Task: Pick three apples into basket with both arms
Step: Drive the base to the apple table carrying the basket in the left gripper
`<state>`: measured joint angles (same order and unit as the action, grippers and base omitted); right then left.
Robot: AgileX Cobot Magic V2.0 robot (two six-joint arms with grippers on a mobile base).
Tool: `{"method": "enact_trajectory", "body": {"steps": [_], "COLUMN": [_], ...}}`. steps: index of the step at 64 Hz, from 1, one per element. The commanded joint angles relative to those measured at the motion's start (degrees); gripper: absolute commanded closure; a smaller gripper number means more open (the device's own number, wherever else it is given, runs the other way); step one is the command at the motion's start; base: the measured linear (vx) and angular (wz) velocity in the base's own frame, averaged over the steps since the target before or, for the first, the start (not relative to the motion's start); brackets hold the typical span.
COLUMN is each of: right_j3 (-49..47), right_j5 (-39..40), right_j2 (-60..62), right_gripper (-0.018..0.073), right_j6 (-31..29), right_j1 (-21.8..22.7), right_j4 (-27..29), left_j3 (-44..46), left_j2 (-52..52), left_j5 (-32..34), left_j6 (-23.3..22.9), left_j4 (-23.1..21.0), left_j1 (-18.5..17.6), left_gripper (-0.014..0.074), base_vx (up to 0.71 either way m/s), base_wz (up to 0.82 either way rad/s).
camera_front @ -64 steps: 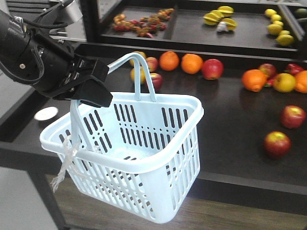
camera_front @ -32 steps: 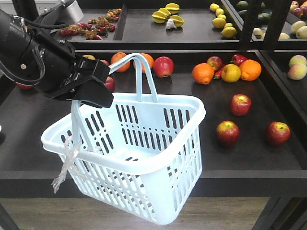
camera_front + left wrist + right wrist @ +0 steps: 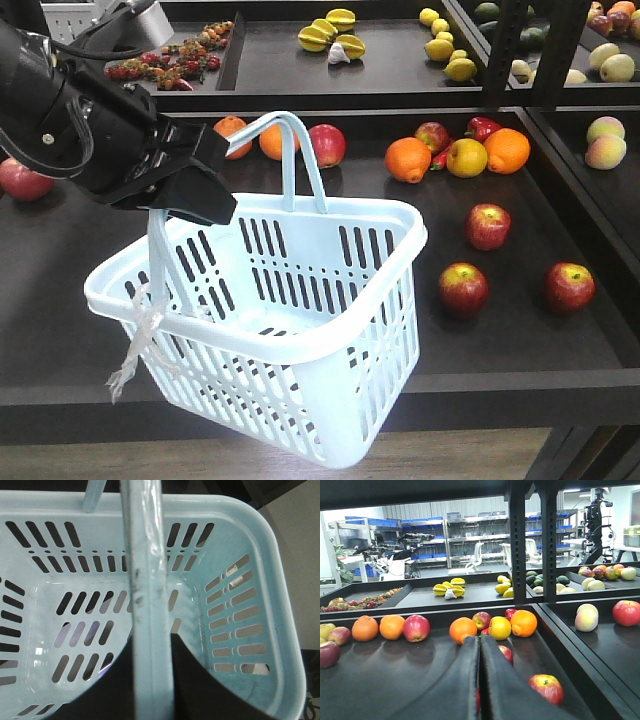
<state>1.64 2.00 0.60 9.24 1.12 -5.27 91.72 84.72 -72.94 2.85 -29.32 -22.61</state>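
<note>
**A:** Where is the pale blue-white plastic basket (image 3: 285, 347) with slotted sides seen?

**B:** It is held up in the air, tilted, in front of the black shelf (image 3: 520, 345). A scrap of clear plastic (image 3: 135, 350) is tied to its rim at 8 o'clock.

**A:** By what is it held?

**B:** It is held by the black left tool (image 3: 215, 172). The tool is closed tight on the pale hoop handle (image 3: 147, 605). In the left wrist view the handle is seen squeezed between the two dark jaws.

**A:** Where are the dark red round apples (image 3: 487, 226) found?

**B:** All three are lying on the shelf, at 3 o'clock from the basket and not touching it. The back apple (image 3: 487, 226) is set behind the other two. The middle apple (image 3: 463, 289) is placed nearest the basket, and the right apple (image 3: 569, 287) is at 3 o'clock from it.

**A:** And the other tool?

**B:** The black right tool (image 3: 480, 641) is seen in its own wrist view. Its fingers (image 3: 460, 680) are pushed together with only a thin line between them, and nothing is held. One of the apples is seen at 4 o'clock from its tips. Round oranges (image 3: 408, 158) are laid further back on the shelf.
</note>
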Motion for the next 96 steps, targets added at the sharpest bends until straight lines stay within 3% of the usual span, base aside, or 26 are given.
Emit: {"method": "enact_trajectory", "body": {"steps": [1, 96], "right_j3": [0.81, 0.81], "right_j5": [4.31, 4.31], "right_j2": [0.43, 0.43], "right_gripper": [0.0564, 0.0564], "right_j6": [-0.33, -0.33], "right_j1": [0.27, 0.27], "right_j4": [-0.54, -0.54], "left_j3": [1.44, 1.44], "left_j2": [-2.42, -2.42], "left_j5": [1.31, 1.31], "left_j6": [-0.47, -0.47], "left_j4": [-3.18, -3.18], "left_j1": [-0.32, -0.32], "left_gripper": [0.0604, 0.0604], "base_vx": [0.08, 0.09], "base_wz": [-0.05, 0.04]}}
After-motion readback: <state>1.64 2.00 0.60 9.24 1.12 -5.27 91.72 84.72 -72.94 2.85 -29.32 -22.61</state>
